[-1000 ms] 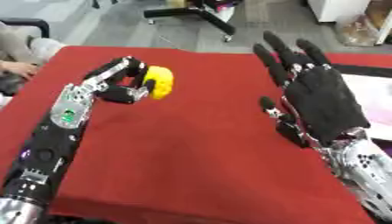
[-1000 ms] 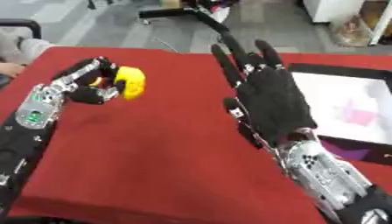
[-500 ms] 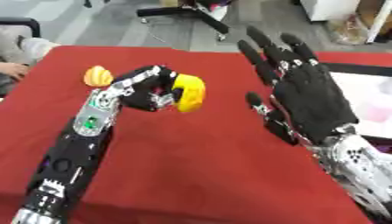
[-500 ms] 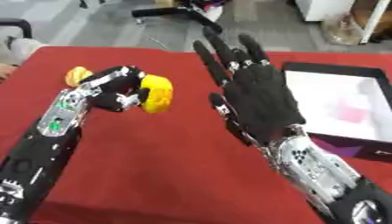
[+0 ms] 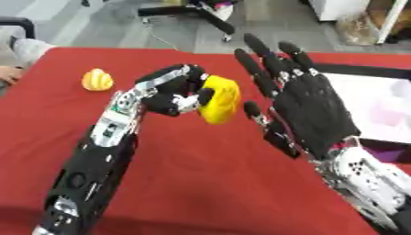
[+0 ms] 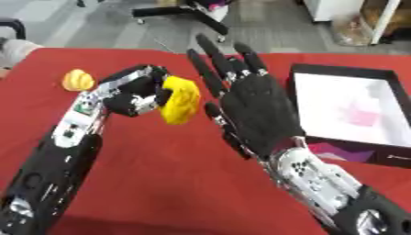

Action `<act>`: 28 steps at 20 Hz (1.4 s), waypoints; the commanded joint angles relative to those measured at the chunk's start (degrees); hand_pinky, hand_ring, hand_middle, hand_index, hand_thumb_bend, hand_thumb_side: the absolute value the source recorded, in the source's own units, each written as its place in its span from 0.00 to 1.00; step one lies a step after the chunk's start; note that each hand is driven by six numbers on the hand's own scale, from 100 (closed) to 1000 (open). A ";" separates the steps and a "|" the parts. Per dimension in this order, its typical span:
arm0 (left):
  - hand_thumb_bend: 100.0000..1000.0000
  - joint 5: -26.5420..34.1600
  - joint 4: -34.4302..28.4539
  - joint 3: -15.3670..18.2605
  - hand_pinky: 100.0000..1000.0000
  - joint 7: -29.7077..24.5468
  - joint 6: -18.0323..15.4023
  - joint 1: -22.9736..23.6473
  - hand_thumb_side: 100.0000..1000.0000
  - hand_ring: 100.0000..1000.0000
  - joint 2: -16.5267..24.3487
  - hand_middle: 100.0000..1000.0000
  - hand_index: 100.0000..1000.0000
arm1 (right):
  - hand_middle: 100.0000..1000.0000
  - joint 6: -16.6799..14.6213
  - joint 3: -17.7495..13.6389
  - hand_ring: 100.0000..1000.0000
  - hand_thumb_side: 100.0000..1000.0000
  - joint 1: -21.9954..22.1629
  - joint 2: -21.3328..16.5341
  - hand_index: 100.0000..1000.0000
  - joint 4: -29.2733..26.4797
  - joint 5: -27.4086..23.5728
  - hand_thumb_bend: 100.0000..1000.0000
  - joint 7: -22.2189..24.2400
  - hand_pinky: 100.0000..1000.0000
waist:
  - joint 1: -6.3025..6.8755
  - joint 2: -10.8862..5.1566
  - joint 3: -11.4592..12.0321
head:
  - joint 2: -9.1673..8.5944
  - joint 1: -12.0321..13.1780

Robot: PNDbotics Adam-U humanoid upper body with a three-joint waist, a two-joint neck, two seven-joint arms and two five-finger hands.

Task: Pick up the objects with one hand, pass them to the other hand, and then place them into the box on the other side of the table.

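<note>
My left hand (image 5: 169, 92) is shut on a yellow object (image 5: 220, 99) and holds it above the red table (image 5: 185, 183), near the middle. Just to the right of it my right hand (image 5: 309, 103) stands open, palm toward the yellow object, fingers pointing forward and up, leaning left, and a small gap from it. A second small yellow-orange object (image 5: 97, 80) lies on the table at the far left. The black box (image 6: 353, 114) with a white inside sits at the right side; a pink shape shows in it.
An office chair base (image 5: 197, 8) stands on the floor beyond the table's far edge. A person's sleeve (image 5: 24, 48) shows at the upper left corner, away from the objects.
My left hand has carried the yellow object rightward to close beside the right palm. The small yellow-orange object has come into sight at the left. The camera view has shifted.
</note>
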 commanded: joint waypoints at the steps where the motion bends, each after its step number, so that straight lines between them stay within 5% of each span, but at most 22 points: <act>1: 0.00 1.37 -2.74 0.23 0.51 -0.08 1.40 -0.99 0.35 0.24 -0.72 0.10 0.23 | 1.00 -0.07 -0.07 0.64 0.00 -0.53 -0.60 1.00 -1.10 -0.75 0.24 -0.59 0.88 | -0.14 -0.44 0.02 | -0.16 -0.22; 17: 0.00 3.35 -5.60 -0.91 0.51 -0.08 4.20 -1.39 0.37 0.25 -2.71 0.10 0.23 | 0.98 1.34 0.71 0.67 0.00 -0.36 -0.73 1.00 -1.10 -3.57 0.13 -4.00 0.79 | -0.12 -0.35 -0.01 | -0.16 -0.10; 28: 0.00 1.92 -4.83 -0.12 0.51 -0.08 3.92 -1.60 0.37 0.25 -3.48 0.10 0.23 | 0.98 0.86 0.69 0.67 0.00 -0.38 -1.03 1.00 -1.10 -4.98 0.15 -6.08 0.78 | -0.14 -0.44 -0.02 | -0.16 -0.03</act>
